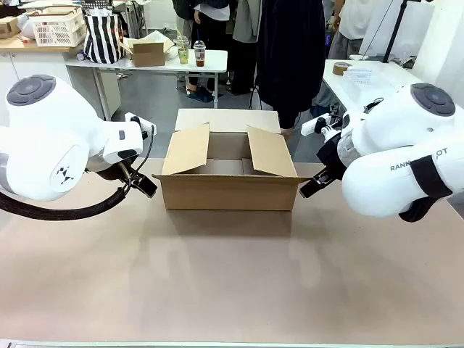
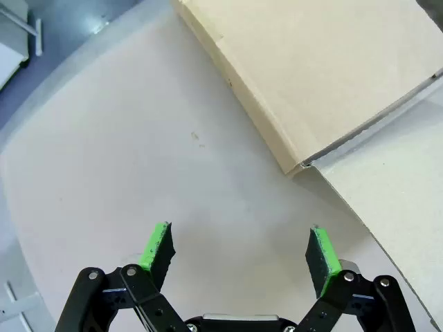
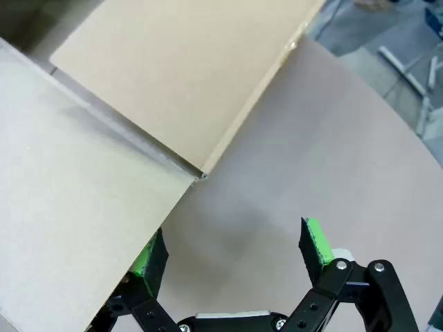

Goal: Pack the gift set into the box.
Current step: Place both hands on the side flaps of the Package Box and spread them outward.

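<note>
Here left hand and right hand gape, flanking the box on beige table.

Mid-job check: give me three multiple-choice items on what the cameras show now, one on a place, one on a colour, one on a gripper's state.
1. Where does the cardboard box stand?
A) at the middle of the table
B) at the table's near edge
C) on the floor

2. What colour are the pads of the left gripper?
A) red
B) green
C) blue

3. The right gripper is:
A) shut on a flap
B) shut, empty
C) open, holding nothing

Answers:
1 A: the front view shows the box centred on the table top, flaps open.
2 B: the left wrist view shows both pads bright green.
3 C: the right wrist view shows a wide gap between its fingers, with bare table in it.
</note>
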{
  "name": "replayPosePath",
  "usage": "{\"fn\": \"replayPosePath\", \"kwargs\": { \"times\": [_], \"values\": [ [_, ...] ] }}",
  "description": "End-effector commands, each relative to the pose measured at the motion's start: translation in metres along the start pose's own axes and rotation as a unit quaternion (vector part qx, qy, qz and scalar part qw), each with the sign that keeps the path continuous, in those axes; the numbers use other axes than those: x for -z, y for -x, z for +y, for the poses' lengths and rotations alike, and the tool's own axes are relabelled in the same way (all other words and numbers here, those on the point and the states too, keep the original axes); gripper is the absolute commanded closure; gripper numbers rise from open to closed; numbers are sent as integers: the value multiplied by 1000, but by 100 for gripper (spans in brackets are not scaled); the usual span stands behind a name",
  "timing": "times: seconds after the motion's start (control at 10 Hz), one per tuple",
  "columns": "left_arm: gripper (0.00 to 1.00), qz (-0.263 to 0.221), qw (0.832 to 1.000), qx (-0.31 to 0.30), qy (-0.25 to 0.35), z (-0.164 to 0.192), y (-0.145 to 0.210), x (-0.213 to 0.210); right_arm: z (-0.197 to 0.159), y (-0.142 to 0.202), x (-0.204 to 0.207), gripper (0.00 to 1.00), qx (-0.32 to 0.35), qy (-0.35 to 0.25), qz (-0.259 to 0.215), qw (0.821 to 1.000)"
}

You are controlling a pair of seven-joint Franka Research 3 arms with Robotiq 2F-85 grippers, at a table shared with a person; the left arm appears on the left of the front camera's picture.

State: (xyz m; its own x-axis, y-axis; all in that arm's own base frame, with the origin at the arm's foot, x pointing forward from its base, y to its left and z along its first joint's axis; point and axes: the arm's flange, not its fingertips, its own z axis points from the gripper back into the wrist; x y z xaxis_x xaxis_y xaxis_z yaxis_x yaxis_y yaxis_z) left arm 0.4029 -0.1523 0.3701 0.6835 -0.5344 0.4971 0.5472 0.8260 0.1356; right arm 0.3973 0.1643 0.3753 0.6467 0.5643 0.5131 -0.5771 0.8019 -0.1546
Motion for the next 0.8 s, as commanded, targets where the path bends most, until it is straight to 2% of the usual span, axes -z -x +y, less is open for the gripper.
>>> {"fn": "replayPosePath", "kwargs": {
  "times": [0.0, 0.7],
  "values": [
    [0, 0, 1000, 0, 0, 0, 0, 0, 0, 0, 0, 0, 0, 0, -1, 1000],
    [0, 0, 1000, 0, 0, 0, 0, 0, 0, 0, 0, 0, 0, 0, -1, 1000]
  ]
}}
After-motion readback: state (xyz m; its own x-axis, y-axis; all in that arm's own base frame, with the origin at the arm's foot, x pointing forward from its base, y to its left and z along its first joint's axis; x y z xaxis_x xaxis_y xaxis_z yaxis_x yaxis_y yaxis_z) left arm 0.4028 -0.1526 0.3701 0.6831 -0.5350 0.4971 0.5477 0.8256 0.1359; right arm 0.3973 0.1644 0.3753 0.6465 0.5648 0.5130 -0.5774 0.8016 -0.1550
